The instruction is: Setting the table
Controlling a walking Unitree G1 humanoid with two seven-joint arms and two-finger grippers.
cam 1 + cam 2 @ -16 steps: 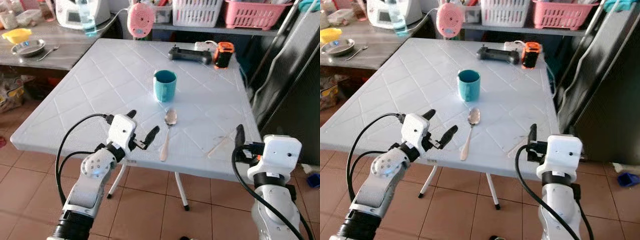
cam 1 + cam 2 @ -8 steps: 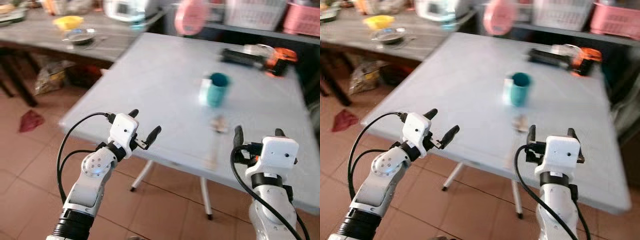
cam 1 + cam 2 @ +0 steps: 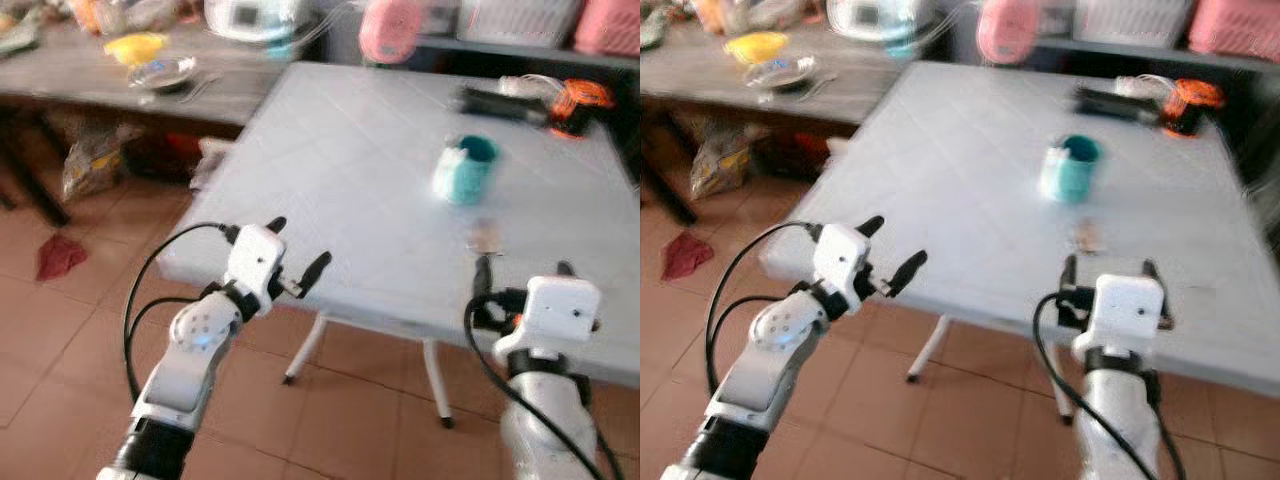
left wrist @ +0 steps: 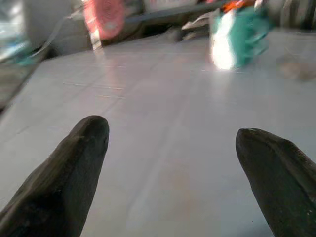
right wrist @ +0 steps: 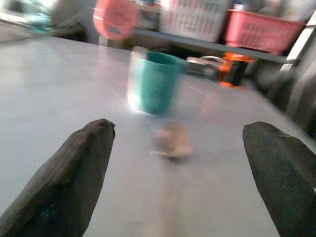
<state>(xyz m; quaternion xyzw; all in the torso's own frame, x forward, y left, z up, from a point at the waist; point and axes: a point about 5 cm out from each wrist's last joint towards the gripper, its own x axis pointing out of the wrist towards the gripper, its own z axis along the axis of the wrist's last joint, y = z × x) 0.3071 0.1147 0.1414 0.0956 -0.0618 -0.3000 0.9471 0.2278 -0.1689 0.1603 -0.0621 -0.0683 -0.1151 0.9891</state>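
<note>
A teal cup [image 3: 468, 168] stands on the white table [image 3: 340, 170], right of its middle. A spoon [image 3: 485, 237] lies just in front of the cup, blurred. My left gripper [image 3: 298, 245] is open and empty, held at the table's near edge well left of the cup. My right gripper [image 3: 523, 270] is open and empty too, just before the near edge and in line with the spoon. The right wrist view has the cup [image 5: 153, 81] and spoon [image 5: 170, 138] straight ahead between the fingers. In the left wrist view the cup [image 4: 237, 37] stands far off.
A black controller [image 3: 500, 100] and an orange device [image 3: 575, 95] lie at the table's far edge, a pink fan [image 3: 388, 22] behind it. A wooden side table [image 3: 90, 85] at the left holds a yellow bowl [image 3: 135, 45] and a metal bowl [image 3: 165, 72]. A red cloth [image 3: 60, 255] lies on the tiled floor.
The whole picture has swung and blurred, so the camera moved: the table now sits further right and more floor shows at the left. Both grippers keep their open pose.
</note>
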